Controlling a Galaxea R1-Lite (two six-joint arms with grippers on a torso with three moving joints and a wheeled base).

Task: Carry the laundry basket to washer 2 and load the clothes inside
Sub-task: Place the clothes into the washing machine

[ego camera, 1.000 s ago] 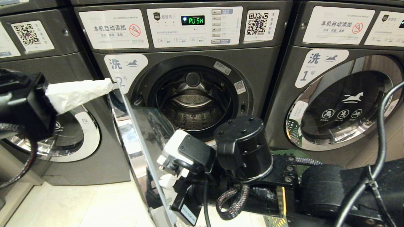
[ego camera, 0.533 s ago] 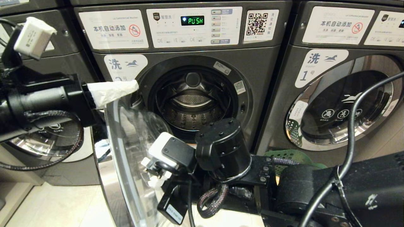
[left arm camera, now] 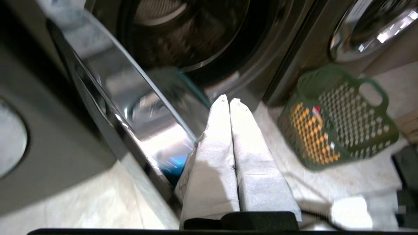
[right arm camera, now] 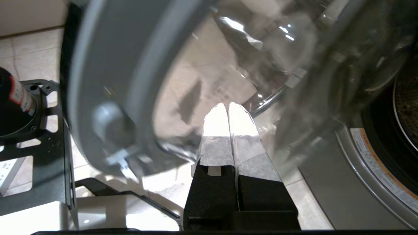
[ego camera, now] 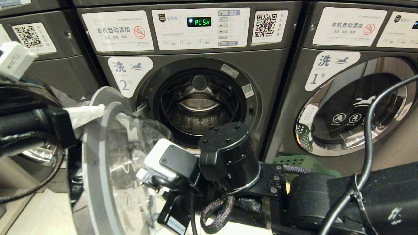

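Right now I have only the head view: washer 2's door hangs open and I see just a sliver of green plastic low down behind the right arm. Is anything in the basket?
Observer: Yes. The left wrist view shows the laundry basket on the floor by the washers, with the clothes inside. Yellow-orange fabric shows through the holes.
Operator: The right arm's own body hides its pincer from me. Is it holding anything?
Observer: No. In the right wrist view the right pincer is shut and empty, its tips aimed at the glass of the open door. I cannot tell whether they touch it.
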